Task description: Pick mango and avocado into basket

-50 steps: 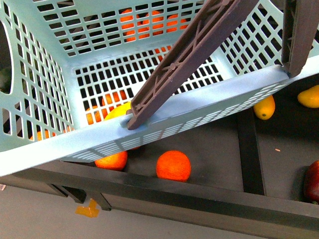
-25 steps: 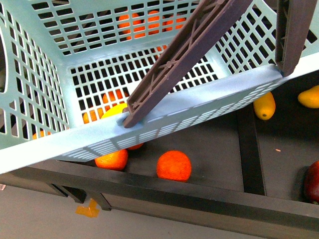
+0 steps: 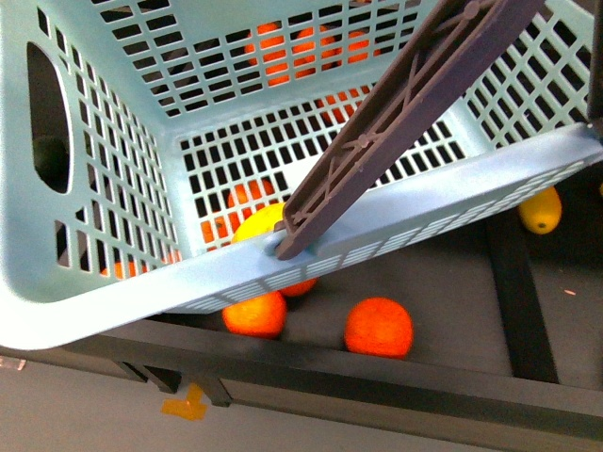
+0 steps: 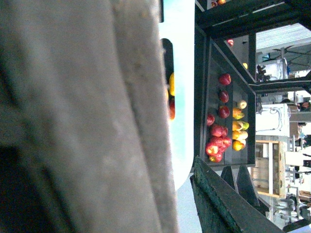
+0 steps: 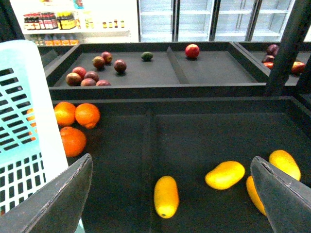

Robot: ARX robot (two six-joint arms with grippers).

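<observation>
The right fingers stand wide apart with nothing between them, hanging over the dark floor of a black produce tray. Just below the gap lies a mango, lengthwise on the tray floor. A second mango lies near it, and a third mango rests close to the other finger. None of them touches the fingers.

Of the left fingers, only a dark wedge shows. A blurred grey mass fills most of that view, so I cannot tell whether they are open or closed.

The basket stands at the edge of the right wrist view, with three oranges on the tray beside its wall. In the front view the basket is tilted and empty, and its brown handle slants across the near rim. Two more oranges lie under that rim.

The avocado sits well away in the rear tray, next to the divider. Some dark red fruits sit nearby.
</observation>
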